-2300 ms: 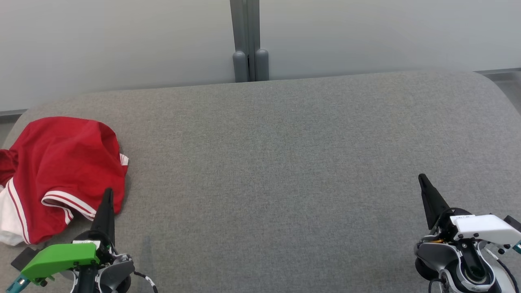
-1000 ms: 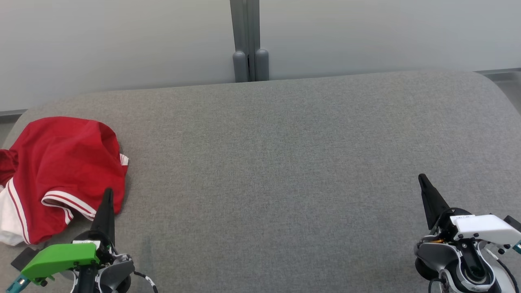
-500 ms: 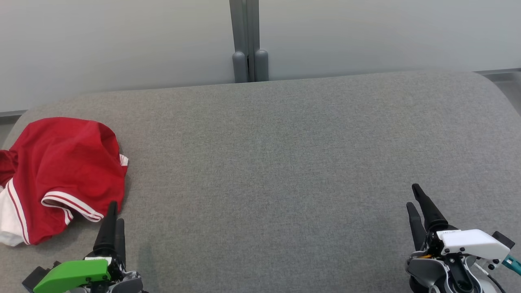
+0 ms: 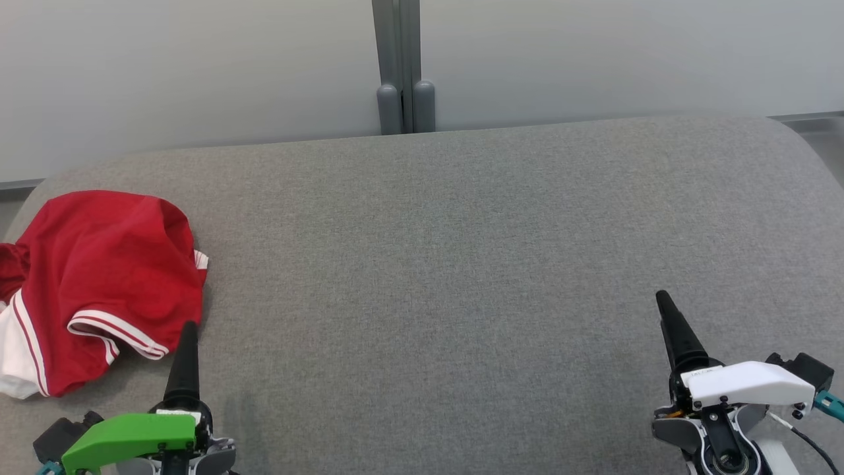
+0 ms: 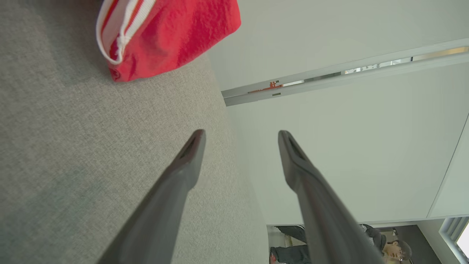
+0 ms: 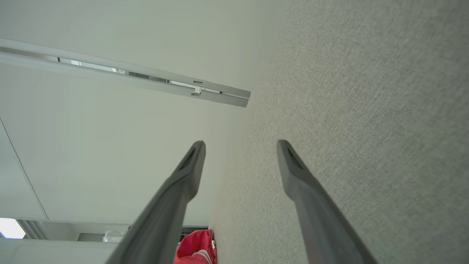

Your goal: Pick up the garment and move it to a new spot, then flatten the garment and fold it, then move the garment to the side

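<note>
Wrist views show the left gripper (image 5: pixel 242 132) spread wide and empty at near left, the right gripper (image 6: pixel 240 143) likewise at near right, and the crumpled red garment (image 5: pixel 172 33) lying just beyond the left gripper on the grey surface (image 5: pixel 73 146).

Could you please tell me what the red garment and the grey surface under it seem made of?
Red garment: soft matte cloth, probably cotton or polyester, judging by limp folds and white-striped trim. Grey surface: matte woven upholstery fabric, with visible flecked weave.
</note>
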